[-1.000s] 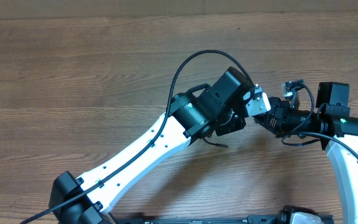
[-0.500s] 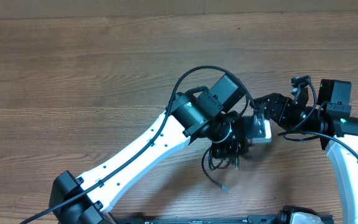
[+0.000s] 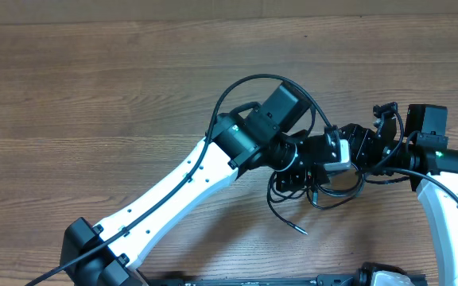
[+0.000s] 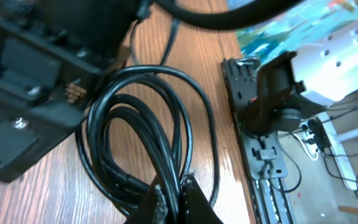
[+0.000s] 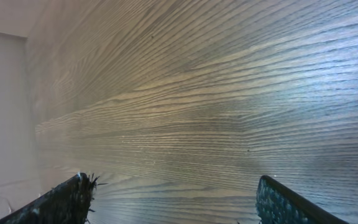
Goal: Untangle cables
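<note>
The cables [image 3: 318, 199] are thin black cords bunched in loops held above the wooden table, with one silver-tipped plug end [image 3: 301, 230] trailing toward the front. In the left wrist view the loops [image 4: 135, 124] fan out over the wood and several strands run between my left gripper's [image 4: 170, 191] jaws, which are shut on them. In the overhead view the left gripper [image 3: 312, 176] sits over the bundle, close to my right gripper [image 3: 355, 149]. The right gripper [image 5: 176, 199] is open with only bare wood between its fingers.
The right arm's black gripper body [image 4: 30, 93] lies right beside the coil on the left of the left wrist view. The arms' mounting rail [image 4: 257, 137] and white right arm base [image 4: 334, 62] stand along the table's front edge. The thick arm wire [image 3: 253, 83] arcs above the left wrist.
The left wrist has turned and shifted right toward the right gripper, carrying the cables. The loops now spread wider and the plug end has swung out toward the front. The right gripper has stayed open.
</note>
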You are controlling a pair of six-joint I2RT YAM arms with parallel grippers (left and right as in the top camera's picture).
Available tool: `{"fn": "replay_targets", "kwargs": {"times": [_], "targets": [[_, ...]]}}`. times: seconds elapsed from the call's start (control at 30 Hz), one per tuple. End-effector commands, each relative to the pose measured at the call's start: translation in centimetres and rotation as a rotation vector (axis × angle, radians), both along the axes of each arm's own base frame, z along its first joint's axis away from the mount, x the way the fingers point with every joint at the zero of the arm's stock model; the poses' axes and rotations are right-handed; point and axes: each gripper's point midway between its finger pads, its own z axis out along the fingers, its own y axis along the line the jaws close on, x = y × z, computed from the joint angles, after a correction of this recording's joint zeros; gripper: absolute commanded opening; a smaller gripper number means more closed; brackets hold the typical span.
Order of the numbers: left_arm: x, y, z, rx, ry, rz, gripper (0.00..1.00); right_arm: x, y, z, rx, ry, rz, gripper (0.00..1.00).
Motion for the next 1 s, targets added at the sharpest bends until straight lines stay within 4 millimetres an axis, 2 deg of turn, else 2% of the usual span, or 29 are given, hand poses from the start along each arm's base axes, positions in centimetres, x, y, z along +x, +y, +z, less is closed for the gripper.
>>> {"fn": "replay_targets", "kwargs": {"times": [0.0, 0.27, 0.53, 0.73, 0.83, 0.9, 0.97], "targets": [[0.9, 1.0, 1.7, -0.014, -0.020, 0.062, 0.04, 0.0, 0.6, 0.7, 0.040, -0.017, 0.020, 0.82], [3.0, 1.9, 0.9, 0.045, -0.070, 0.150, 0.04, -0.1, 2.8, 2.9, 0.190, -0.077, 0.101, 0.80], [5.1, 3.0, -0.1, 0.126, -0.178, 0.220, 0.04, -0.2, 3.7, 4.3, 0.265, -0.115, 0.147, 0.74], [5.4, 3.2, -0.2, 0.136, -0.189, 0.230, 0.04, -0.2, 3.7, 4.3, 0.266, -0.116, 0.147, 0.59], [5.4, 3.2, -0.2, 0.136, -0.190, 0.232, 0.04, -0.2, 3.7, 4.3, 0.267, -0.115, 0.147, 0.45], [5.5, 3.2, -0.2, 0.139, -0.191, 0.235, 0.04, -0.2, 3.7, 4.3, 0.266, -0.116, 0.147, 0.46], [5.6, 3.5, -0.4, 0.148, -0.191, 0.242, 0.04, -0.2, 3.7, 4.3, 0.266, -0.116, 0.147, 0.54]]}}
